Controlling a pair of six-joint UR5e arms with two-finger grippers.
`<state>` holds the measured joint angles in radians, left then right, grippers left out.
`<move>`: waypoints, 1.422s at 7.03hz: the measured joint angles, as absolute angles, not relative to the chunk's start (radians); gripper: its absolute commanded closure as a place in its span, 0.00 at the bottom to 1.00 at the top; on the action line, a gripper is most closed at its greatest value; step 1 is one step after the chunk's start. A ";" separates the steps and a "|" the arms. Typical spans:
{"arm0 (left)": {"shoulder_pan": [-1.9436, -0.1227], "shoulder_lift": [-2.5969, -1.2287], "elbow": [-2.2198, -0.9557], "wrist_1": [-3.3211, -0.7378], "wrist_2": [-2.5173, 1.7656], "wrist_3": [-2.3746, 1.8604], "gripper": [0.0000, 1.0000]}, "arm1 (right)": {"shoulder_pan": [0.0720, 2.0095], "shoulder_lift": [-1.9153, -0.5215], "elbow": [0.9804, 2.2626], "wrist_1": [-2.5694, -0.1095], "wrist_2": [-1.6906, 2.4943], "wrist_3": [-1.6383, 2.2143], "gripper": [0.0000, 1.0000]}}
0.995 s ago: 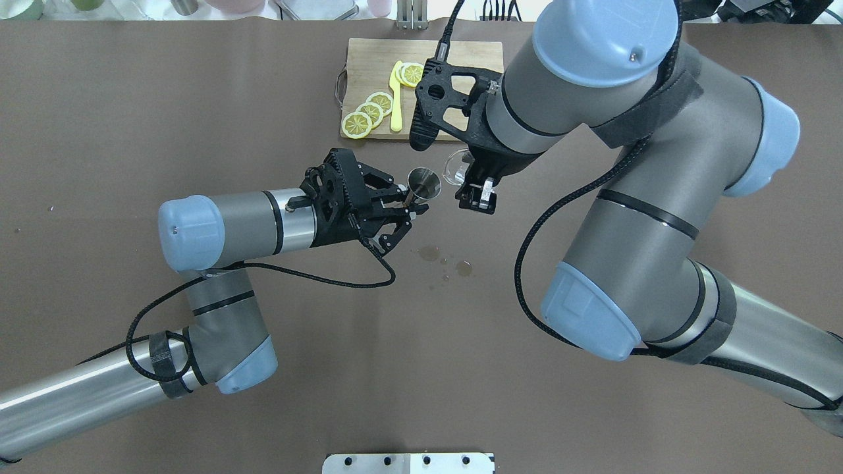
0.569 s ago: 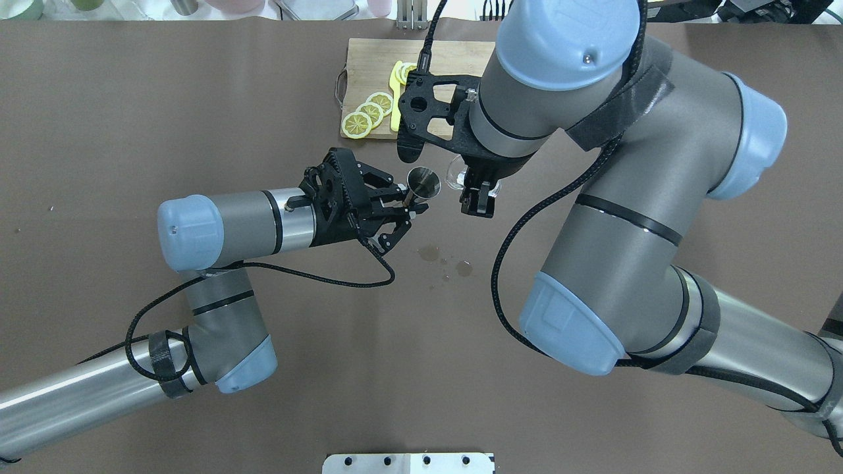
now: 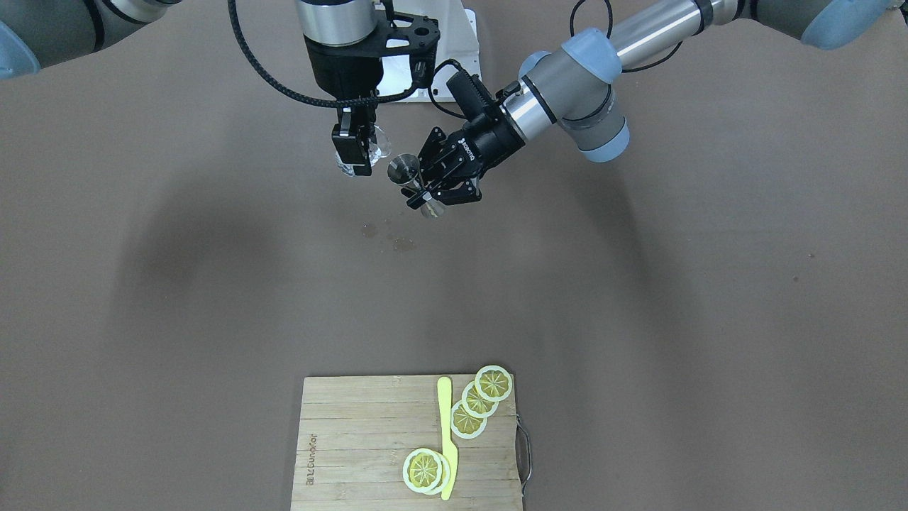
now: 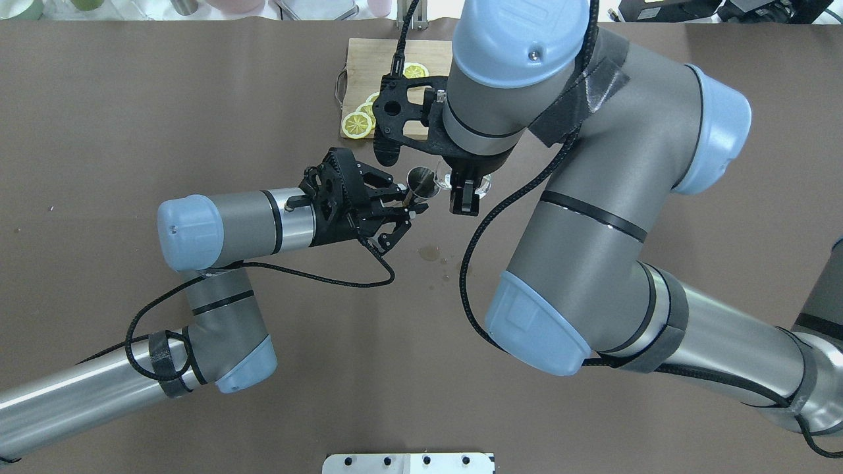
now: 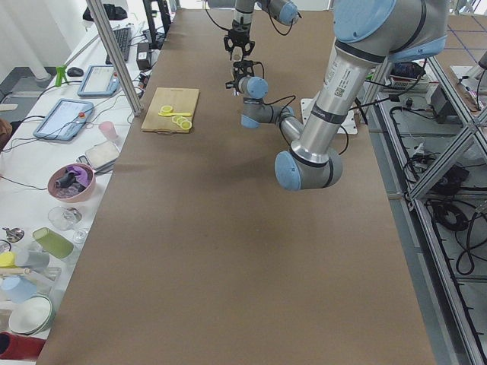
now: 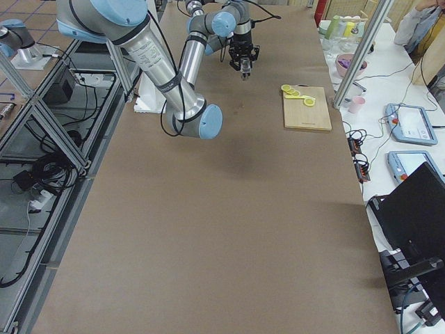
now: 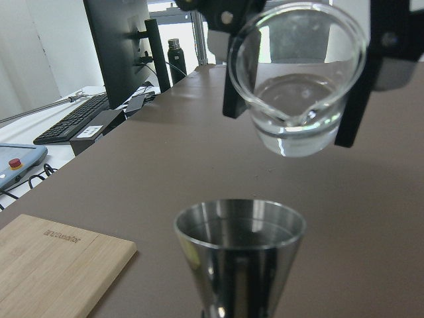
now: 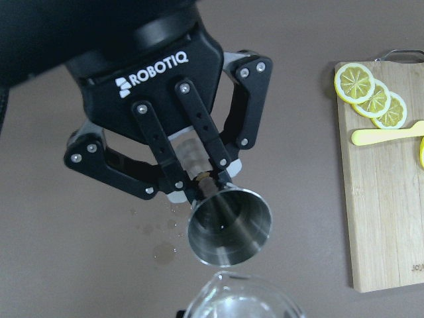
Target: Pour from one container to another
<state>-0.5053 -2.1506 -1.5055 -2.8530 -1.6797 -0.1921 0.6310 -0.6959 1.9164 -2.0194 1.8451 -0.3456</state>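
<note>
A steel jigger (image 4: 421,182) hangs above the table, upright, with my left gripper (image 4: 409,198) shut on its narrow waist. In the left wrist view its open cup (image 7: 238,242) is in front at the bottom. Just beyond and above it hangs a clear glass beaker (image 7: 298,93) with some clear liquid in the bottom, its spout facing the jigger. My right gripper (image 3: 355,152) points down and is shut on that beaker (image 3: 380,148). The right wrist view looks down into the jigger (image 8: 229,226), with the beaker rim (image 8: 242,301) at the lower edge.
Small wet drops (image 4: 429,253) lie on the brown table below the grippers. A wooden cutting board (image 3: 355,440) with lemon slices (image 3: 477,399) and a yellow knife (image 3: 445,433) lies at the table's far side, partly hidden under the right arm in the overhead view.
My right arm has shifted slightly leftward, keeping the beaker close beside the jigger. The left arm and the jigger have stayed still.
</note>
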 measured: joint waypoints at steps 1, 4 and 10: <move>-0.506 -2.151 -1.506 -2.854 -1.680 -0.192 1.00 | 0.631 -0.678 1.899 -2.034 1.837 -0.358 1.00; -0.506 -2.151 -1.505 -2.856 -1.681 -0.192 1.00 | 0.630 -0.635 1.872 -2.094 1.811 -0.404 1.00; -0.507 -2.151 -1.505 -2.856 -1.680 -0.192 1.00 | 0.610 -0.588 1.844 -2.194 1.739 -0.475 1.00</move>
